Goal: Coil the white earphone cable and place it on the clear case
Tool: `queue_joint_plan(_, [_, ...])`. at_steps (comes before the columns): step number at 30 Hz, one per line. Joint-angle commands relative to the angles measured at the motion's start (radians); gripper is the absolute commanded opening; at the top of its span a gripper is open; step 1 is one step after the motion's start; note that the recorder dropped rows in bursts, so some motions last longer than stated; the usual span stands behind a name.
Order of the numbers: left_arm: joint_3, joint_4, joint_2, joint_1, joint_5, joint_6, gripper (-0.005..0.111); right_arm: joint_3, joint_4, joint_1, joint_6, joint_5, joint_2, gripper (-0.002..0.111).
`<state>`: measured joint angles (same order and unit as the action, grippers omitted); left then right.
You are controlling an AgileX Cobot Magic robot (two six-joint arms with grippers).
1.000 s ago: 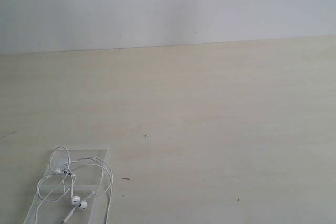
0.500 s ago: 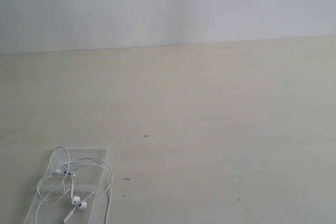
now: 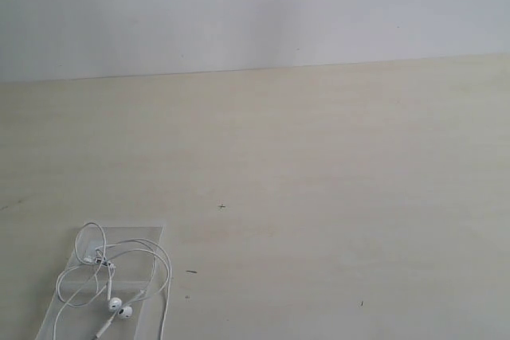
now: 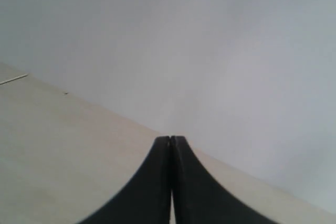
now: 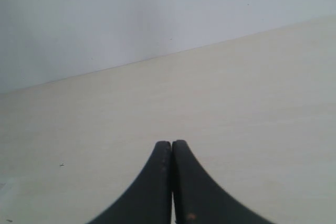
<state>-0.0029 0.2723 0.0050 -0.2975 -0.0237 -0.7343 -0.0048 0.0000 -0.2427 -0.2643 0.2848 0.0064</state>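
Observation:
The white earphone cable lies in loose loops on the clear case at the lower left of the exterior view, its two earbuds near the case's near end. One strand runs off the case's right side toward the picture's bottom edge. Neither arm shows in the exterior view. My left gripper is shut with nothing between its black fingers, pointing at the table's far edge and the wall. My right gripper is shut and empty too, above bare table. Neither wrist view shows the cable, but a corner of the case shows at the left edge of the right one.
The pale wooden table runs back to a plain grey-white wall. A few small dark specks mark the tabletop. A thin line lies on the table in the left wrist view.

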Motion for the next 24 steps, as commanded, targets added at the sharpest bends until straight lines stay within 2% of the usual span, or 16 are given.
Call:
queue_joint_plan(1, [0.003, -0.148, -0.005, -0.002, 0.072, 0.076, 0.000, 0.005, -0.006, -0.002, -0.001, -0.001, -0.006, 0.000])
queue_joint_plan(4, [0.003, -0.300, -0.005, -0.002, -0.008, 0.354, 0.000, 0.005, -0.006, -0.002, -0.001, -0.001, -0.006, 0.000])
queue_joint_plan(6, [0.003, -0.313, -0.005, -0.002, -0.111, 0.494, 0.000, 0.005, -0.006, -0.002, -0.001, -0.001, -0.006, 0.000])
queue_joint_plan(9, [0.003, -0.313, -0.005, -0.002, -0.240, 0.601, 0.000, 0.005, -0.006, -0.002, -0.001, -0.001, -0.006, 0.000])
queue_joint_plan(11, [0.003, -0.316, -0.005, -0.002, -0.287, 0.630, 0.000, 0.005, -0.006, -0.002, -0.001, -0.001, -0.006, 0.000])
queue_joint_plan(24, [0.003, -0.338, -0.005, -0.002, -0.287, 0.625, 0.000, 0.005, -0.006, -0.002, -0.001, -0.001, -0.006, 0.000])
